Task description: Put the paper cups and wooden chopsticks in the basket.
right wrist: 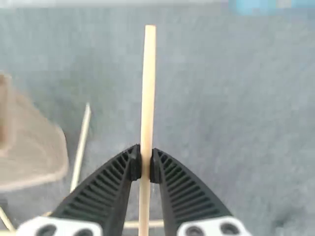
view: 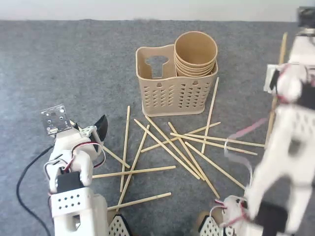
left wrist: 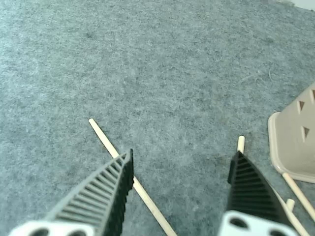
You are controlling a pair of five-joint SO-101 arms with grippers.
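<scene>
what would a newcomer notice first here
A stack of paper cups sits in one compartment of the tan basket, with loose chopsticks strewn over the grey mat in front of it. The right gripper is shut on one chopstick; the left gripper is open above the mat.

A grey felt-covered table [view: 74,64] carries a beige basket [view: 172,96] and many scattered wooden chopsticks [view: 167,148].

Grey fuzzy mat [view: 74,64], pale wall strip [view: 147,9] at bk edge — even light
</scene>
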